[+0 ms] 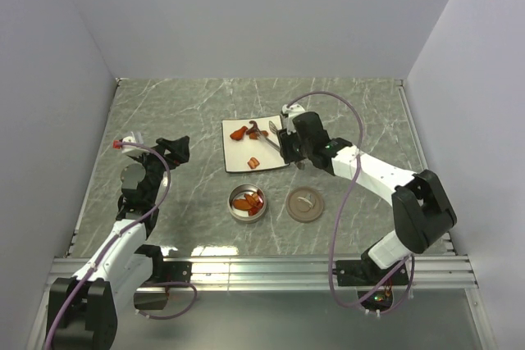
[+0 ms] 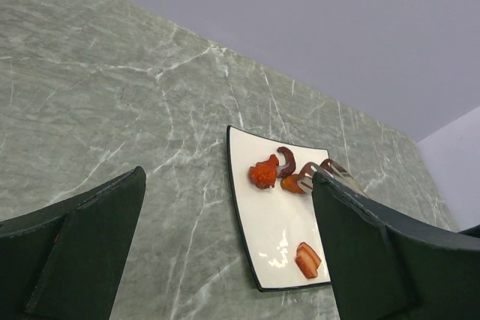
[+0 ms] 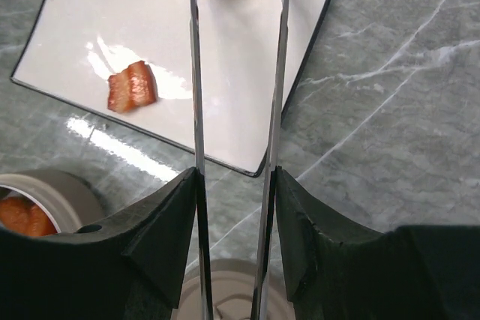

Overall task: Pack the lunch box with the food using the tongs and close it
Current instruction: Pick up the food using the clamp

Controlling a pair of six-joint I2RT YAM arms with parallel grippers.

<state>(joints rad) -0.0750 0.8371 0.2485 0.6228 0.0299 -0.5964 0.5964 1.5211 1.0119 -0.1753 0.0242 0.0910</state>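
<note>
We take the white square plate [image 1: 244, 152] as our landmark; it lies around the middle of the grey marble-patterned table [image 1: 164, 104]. The right fingers [image 3: 161, 241] are at the right edge of the plate and they hold the tongs [image 3: 196, 110]. Each black finger presses from outside on one slender metal arm, but the two arms spread apart toward their tips with a wide gap between them. The tongs reach over the plate toward its far part. In the left wrist view their tips are just at a small orange piece [image 2: 292, 183], but we cannot tell if they grip it. Beside this piece lie a dark purple curved piece [image 2: 287, 160] and a bigger orange-red piece [image 2: 263, 173]. One red-brown striped piece [image 3: 132, 86] lies alone on the near part of the plate, apart from the tongs.

The lunch box tin [image 1: 233, 209] stands open on the table just before the near edge of the plate, and several orange pieces [image 1: 248, 201] lie inside it. Its brown round lid [image 1: 305, 204] lies flat on the table near the plate's near right corner, beside the tin but not touching it, with the small handle up.

The left fingers [image 2: 82, 245] are well to the left of the plate, above the table, spread wide and with nothing between them
</note>
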